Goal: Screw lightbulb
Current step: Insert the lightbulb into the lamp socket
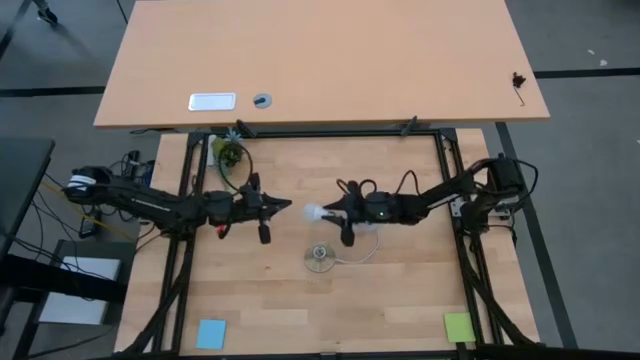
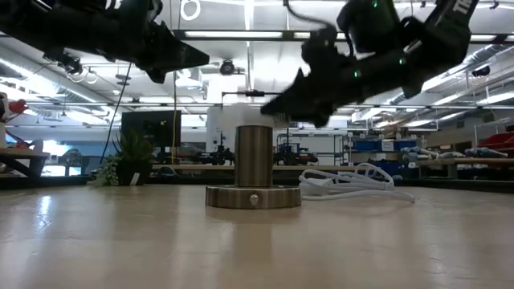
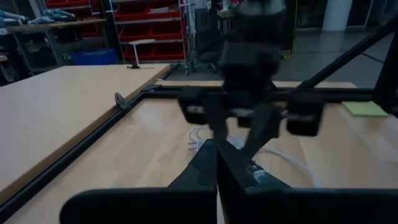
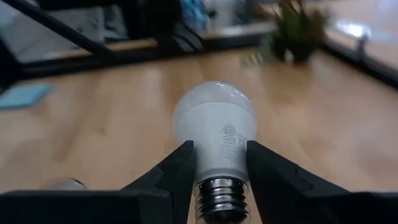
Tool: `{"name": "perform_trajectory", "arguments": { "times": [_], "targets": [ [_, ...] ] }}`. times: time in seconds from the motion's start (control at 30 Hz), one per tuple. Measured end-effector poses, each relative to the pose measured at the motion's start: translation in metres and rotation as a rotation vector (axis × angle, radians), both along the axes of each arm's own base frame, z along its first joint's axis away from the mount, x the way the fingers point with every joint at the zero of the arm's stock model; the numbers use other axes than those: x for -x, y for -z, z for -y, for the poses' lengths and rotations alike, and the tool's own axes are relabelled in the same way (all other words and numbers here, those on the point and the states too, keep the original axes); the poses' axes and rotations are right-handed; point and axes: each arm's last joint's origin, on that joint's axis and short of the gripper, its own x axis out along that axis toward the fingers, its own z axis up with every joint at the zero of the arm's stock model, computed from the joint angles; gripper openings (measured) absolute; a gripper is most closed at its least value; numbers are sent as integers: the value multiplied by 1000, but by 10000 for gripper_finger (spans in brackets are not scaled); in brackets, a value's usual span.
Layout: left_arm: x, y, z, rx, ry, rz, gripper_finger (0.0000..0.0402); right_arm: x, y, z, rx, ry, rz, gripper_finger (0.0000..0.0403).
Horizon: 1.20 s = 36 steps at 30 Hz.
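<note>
Right end effector [image 1: 327, 211]: raised over the counter [image 1: 300, 310] near its middle, arm reaching in from the right edge. Fingers [image 4: 171, 177] part open, closed on the neck of the bulb [image 4: 216, 134]. Bulb white, rounded head pointing toward the left arm, threaded grey base set back between the fingers. In the high view the bulb [image 1: 313, 212] lies level, clear of the counter, behind and just left of the socket.

Socket [image 1: 319, 256]: round metal disc with an upright cylinder [image 2: 254, 156], standing on the counter ahead of the right end effector. Nothing touches it. A white cable [image 2: 353, 183] coils on the counter at its right side.

Left end effector [image 1: 282, 207]: raised, arm reaching in from the left edge, fingers [image 3: 205, 177] fully together, nothing held. Its tip points at the bulb head with a short gap between them.

Open room: bare wood in front of the socket to the near edge; bare wood behind both arms to the black frame rail [image 1: 330, 134].

Corners: blue note [image 1: 211, 333] near left, green note [image 1: 459, 326] near right, both well apart from the socket. Small plant [image 1: 229, 152] at the far left corner, behind the left arm.
</note>
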Motion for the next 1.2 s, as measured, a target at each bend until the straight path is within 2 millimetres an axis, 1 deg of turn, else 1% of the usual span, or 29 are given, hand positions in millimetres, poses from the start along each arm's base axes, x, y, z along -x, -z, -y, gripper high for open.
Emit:
{"name": "perform_trajectory", "arguments": {
  "times": [0.17, 0.3, 0.53, 0.63, 0.7, 0.83, 1.0, 1.07, 1.2],
  "targets": [
    [-1, 1, 0, 3, 2, -1, 0, 5, 13, 13, -88, 51, -126, 149],
    [-1, 1, 0, 5, 2, -2, 0, 3, 17, 17, -136, 54, -262, 149],
    [0, 1, 0, 1, 2, -7, 0, -4, 9, 22, -155, 17, -471, 149],
    [0, 1, 0, 1, 2, -8, 0, -9, 1, 25, -185, 13, -499, 149],
    [0, 2, 0, 0, 2, -13, 0, -13, -5, 27, -247, 18, -499, 154],
    [0, 2, 0, -1, 2, -19, 0, -17, -13, 26, -302, 19, -505, 186],
    [0, 3, 0, 0, 2, -28, 0, -17, -13, 22, -325, 26, -516, 251],
    [0, 3, 0, 0, 2, -28, 0, -18, -13, 21, -323, 58, -512, 274],
    [0, 3, 0, 0, 2, -28, 0, -18, -13, 22, -301, 95, -508, 308]
  ]
}}
